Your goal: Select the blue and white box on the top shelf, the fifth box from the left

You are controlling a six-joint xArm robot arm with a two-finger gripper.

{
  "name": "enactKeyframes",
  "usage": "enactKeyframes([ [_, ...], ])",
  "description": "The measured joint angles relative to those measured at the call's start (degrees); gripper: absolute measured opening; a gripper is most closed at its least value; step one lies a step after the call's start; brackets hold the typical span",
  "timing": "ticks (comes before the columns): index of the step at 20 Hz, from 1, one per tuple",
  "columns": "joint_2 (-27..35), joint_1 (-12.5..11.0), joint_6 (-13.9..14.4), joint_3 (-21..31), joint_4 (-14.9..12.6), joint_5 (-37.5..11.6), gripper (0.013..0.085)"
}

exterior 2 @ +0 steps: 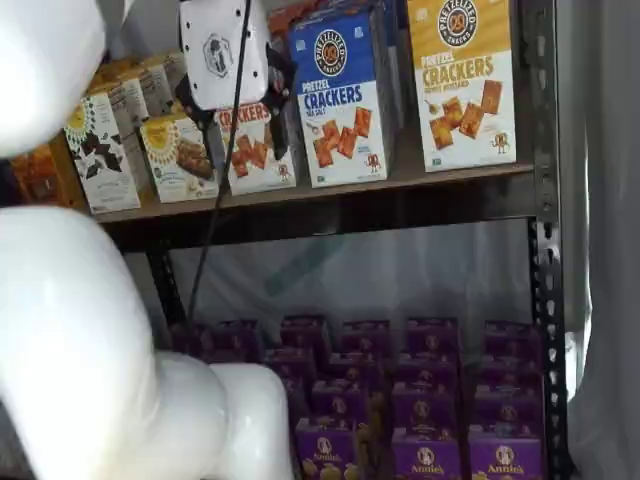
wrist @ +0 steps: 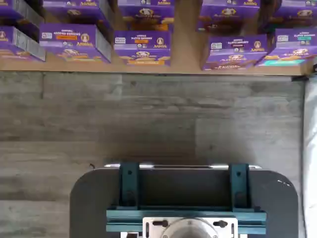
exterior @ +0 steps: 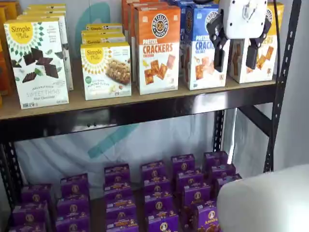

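Note:
The blue and white box stands upright on the top shelf, between an orange-topped and a yellow-topped box. It also shows in a shelf view. My gripper hangs in front of the shelf, open, with a plain gap between its two black fingers and nothing in it. It is just right of the blue box's front and covers part of the yellow-topped box. Its white body shows in a shelf view in front of the orange-topped box. The wrist view shows neither the box nor the gripper.
An orange-topped crackers box and a yellow-topped one flank the blue box. Simple Mills boxes fill the shelf's left. Purple boxes sit on the lower level. A black upright stands right. My white arm fills the foreground.

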Motion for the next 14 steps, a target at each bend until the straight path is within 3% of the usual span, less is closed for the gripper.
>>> enactKeyframes([
  [2,-0.84,-3.37,-1.74,0.80,3.61,-1.21,0.0850],
  [3,-0.91,-3.79,-2.05,0.87,4.19,-1.37,0.0850],
  [14,-0.22,-2.51,-1.93,0.99,1.94,-4.62,0.0850],
])
